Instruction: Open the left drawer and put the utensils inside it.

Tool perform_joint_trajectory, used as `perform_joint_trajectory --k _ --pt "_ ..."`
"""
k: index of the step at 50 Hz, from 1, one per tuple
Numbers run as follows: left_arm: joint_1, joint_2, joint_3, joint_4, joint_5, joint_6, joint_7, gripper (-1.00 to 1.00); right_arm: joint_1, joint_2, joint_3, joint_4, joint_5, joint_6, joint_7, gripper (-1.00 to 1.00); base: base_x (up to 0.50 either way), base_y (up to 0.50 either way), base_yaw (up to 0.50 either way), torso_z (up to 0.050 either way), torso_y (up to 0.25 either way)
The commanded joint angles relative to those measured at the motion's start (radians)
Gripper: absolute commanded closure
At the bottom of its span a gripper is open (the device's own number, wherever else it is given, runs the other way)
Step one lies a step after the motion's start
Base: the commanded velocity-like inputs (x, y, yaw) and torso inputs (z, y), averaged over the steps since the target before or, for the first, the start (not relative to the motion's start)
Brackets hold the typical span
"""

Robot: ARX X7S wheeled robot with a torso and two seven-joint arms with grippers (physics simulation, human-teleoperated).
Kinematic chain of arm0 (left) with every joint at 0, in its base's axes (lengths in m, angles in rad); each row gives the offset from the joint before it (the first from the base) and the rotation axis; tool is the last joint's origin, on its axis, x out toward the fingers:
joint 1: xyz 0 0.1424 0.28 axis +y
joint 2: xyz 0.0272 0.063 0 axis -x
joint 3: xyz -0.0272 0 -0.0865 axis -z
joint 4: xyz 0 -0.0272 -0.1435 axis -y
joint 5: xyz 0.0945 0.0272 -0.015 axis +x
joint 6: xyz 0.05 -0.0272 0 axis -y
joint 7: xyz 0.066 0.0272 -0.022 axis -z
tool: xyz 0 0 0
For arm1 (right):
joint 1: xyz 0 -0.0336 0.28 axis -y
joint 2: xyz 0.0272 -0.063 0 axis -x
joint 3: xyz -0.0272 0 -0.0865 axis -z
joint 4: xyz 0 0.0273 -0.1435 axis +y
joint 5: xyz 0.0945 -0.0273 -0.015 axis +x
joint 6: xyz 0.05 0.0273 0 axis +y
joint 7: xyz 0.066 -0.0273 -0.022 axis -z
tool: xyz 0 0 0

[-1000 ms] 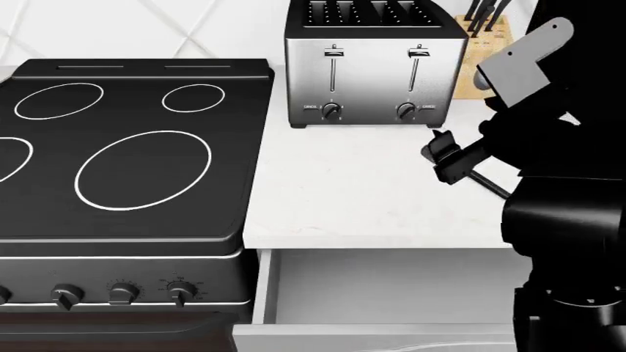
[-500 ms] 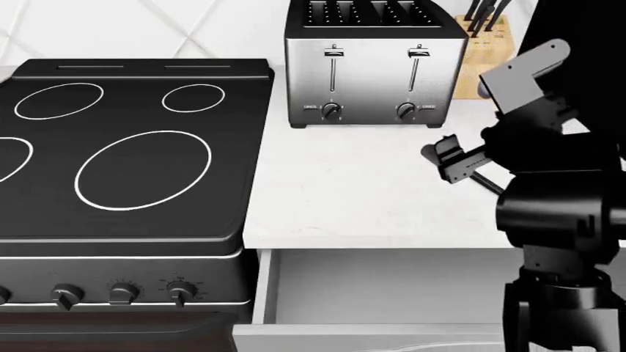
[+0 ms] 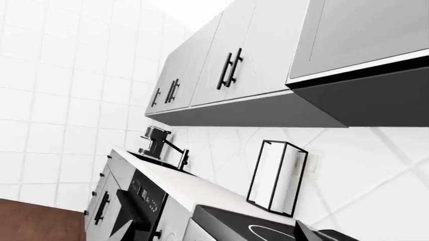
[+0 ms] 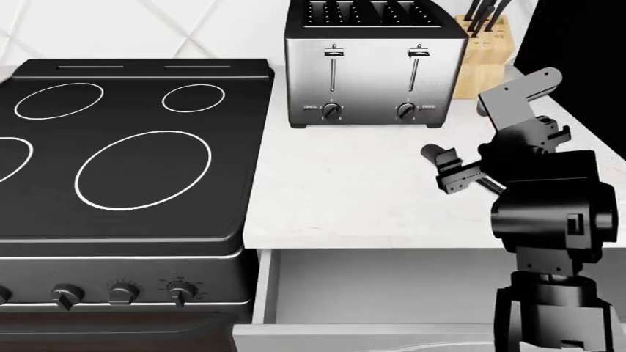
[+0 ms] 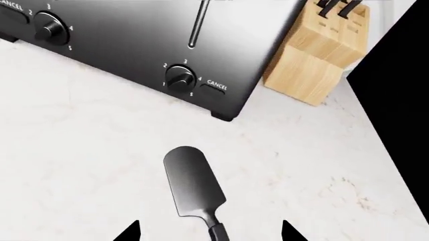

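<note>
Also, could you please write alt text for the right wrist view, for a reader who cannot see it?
A dark flat-bladed spatula lies on the white counter, between the two dark fingertips of the right hand at the picture's edge. Beyond it stand a steel toaster with numbered dials and a wooden knife block.

The spatula handle runs off the right wrist picture's edge, and the robot's arm hides part of the open drawer.
</note>
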Motion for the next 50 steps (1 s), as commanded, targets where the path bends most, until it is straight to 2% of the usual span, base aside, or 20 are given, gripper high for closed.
perform_joint_trajectory --k 1,18,30,50 --pt "-0.002 0.0 0.001 -0.001 -0.001 -0.004 0.002 -1.0 -0.018 -0.007 0.045 0.036 0.029 -0.022 0.033 -1.0 0.0 0.0 0.0 0.0 0.0" --pt "-0.001 -0.001 0.003 0.003 -0.002 -0.01 0.004 -1.0 -0.014 -0.024 0.124 0.11 0.085 -0.067 0.09 -1.0 0.0 0.0 0.0 0.0 0.0" --pt "-0.004 -0.002 0.005 -0.004 -0.001 -0.012 0.004 -1.0 -0.001 -0.025 0.13 0.197 0.087 -0.119 0.161 -1.0 0.0 0.0 0.0 0.0 0.0" --pt "-0.009 0.0 0.008 -0.004 0.002 -0.03 0.004 -1.0 0.029 -0.029 0.178 0.415 0.122 -0.244 0.314 -1.0 0.0 0.0 0.0 0.0 0.0"
